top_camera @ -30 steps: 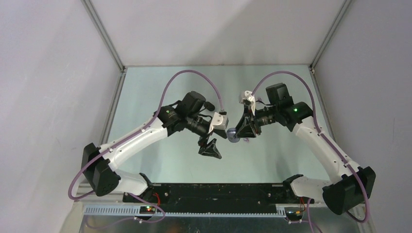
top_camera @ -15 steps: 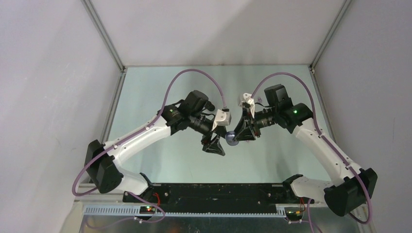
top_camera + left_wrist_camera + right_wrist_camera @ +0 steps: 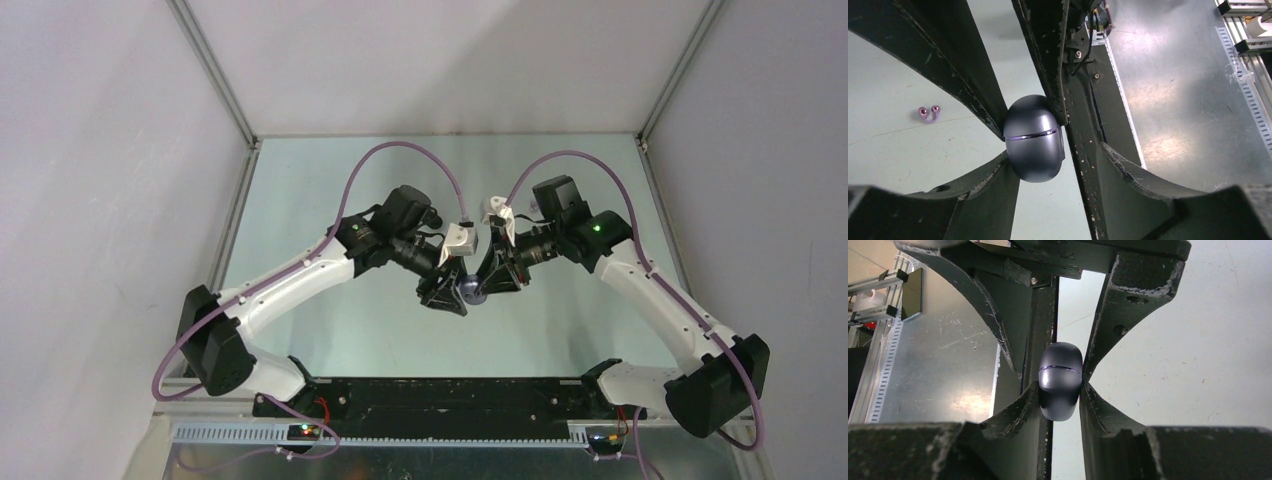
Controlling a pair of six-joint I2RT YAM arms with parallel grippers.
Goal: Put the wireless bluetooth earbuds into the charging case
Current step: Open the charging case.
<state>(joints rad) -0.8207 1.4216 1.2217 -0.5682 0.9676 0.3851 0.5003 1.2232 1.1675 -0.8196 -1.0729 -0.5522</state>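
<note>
The charging case (image 3: 470, 290) is a dark grey oval pebble, closed, with a thin purple seam line. My right gripper (image 3: 1061, 390) is shut on the case (image 3: 1060, 382) and holds it above the table. My left gripper (image 3: 1055, 157) straddles the lower half of the case (image 3: 1034, 140). Its left finger (image 3: 988, 190) touches the case and its right finger (image 3: 1120, 167) stands apart from it. Both grippers meet at mid-table, the left gripper (image 3: 453, 293) facing the right gripper (image 3: 488, 282). A pale purple earbud (image 3: 928, 114) with pinkish bead ends lies on the table to the right.
The pale green table (image 3: 330, 180) is walled by grey panels at the back and on both sides. A black base plate (image 3: 450, 400) runs along its near edge. Beyond that plate lie a metal floor and a slotted cable tray (image 3: 1243, 75).
My left gripper has barely moved, but its jaws have narrowed around the case. The right gripper has shifted slightly left with the case in it.
</note>
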